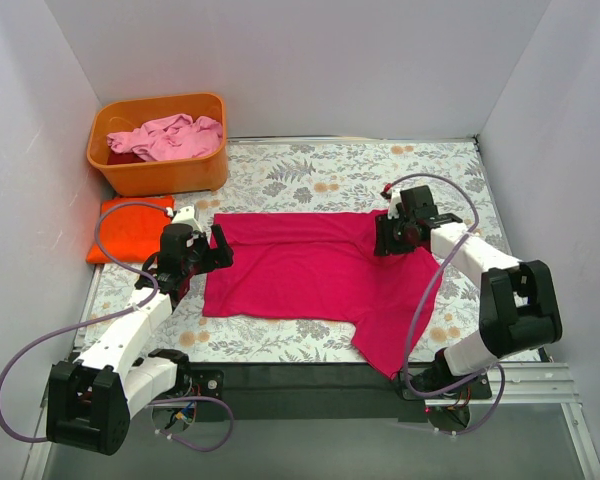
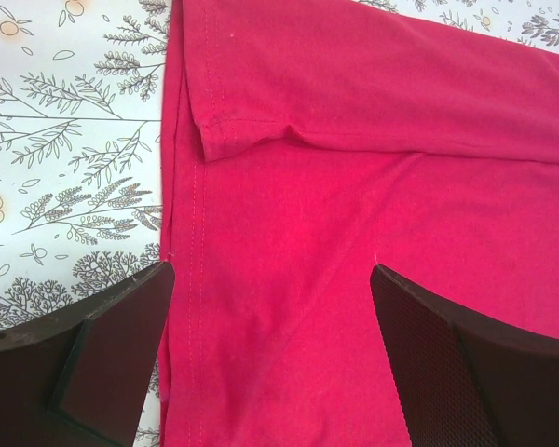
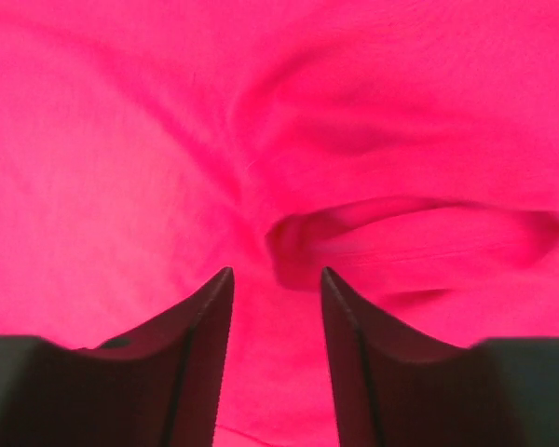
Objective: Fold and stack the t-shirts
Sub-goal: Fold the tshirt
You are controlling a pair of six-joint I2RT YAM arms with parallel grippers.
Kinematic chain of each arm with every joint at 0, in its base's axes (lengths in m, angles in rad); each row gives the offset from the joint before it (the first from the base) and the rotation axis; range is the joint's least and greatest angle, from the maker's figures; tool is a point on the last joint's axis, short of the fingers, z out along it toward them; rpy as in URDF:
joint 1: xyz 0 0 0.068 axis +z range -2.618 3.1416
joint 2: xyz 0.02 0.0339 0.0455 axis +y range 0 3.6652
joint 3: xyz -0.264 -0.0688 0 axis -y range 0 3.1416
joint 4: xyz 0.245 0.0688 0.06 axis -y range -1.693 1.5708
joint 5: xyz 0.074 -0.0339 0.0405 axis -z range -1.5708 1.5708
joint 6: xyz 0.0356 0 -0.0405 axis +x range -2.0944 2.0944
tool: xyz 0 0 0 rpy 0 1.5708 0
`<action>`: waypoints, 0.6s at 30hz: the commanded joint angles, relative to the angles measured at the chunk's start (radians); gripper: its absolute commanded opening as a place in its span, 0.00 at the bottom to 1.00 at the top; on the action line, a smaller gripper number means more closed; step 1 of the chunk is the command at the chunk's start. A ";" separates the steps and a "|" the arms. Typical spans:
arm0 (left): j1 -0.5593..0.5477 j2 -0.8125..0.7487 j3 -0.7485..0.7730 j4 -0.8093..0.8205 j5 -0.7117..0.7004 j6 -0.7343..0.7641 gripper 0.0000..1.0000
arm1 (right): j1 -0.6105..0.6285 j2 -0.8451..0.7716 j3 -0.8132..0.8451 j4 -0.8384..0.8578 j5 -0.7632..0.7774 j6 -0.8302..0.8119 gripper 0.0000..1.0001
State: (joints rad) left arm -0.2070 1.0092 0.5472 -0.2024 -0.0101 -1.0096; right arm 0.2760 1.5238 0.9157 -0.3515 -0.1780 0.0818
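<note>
The magenta-red t-shirt (image 1: pixel 300 270) lies spread on the floral table, its top edge folded down and one part trailing toward the front right. My left gripper (image 1: pixel 205 250) hovers open over its left hem (image 2: pixel 197 214), jaws wide apart (image 2: pixel 272 270). My right gripper (image 1: pixel 385 235) sits low on the shirt's upper right part, jaws partly apart (image 3: pixel 277 272) with a cloth wrinkle (image 3: pixel 373 233) just ahead. A folded orange t-shirt (image 1: pixel 130 228) lies at the left edge. The pale pink t-shirt (image 1: pixel 170 135) and a dark red one (image 1: pixel 120 157) lie in the tub.
The orange plastic tub (image 1: pixel 160 175) stands at the back left corner. White walls close in the table on the left, back and right. The floral table cover (image 1: pixel 320 175) shows behind the shirt and along the front (image 1: pixel 260 335).
</note>
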 commanded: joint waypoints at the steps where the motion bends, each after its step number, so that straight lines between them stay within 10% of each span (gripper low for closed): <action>1: -0.005 -0.003 0.003 0.011 0.009 0.014 0.80 | -0.012 -0.059 0.081 0.034 0.162 0.010 0.45; 18: -0.005 -0.018 0.000 0.011 0.007 0.017 0.80 | -0.101 0.059 0.107 0.048 0.367 0.026 0.45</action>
State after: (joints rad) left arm -0.2070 1.0088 0.5472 -0.2020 -0.0101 -1.0092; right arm 0.1844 1.5665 1.0199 -0.3149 0.1658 0.1020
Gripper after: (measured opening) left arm 0.800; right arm 0.450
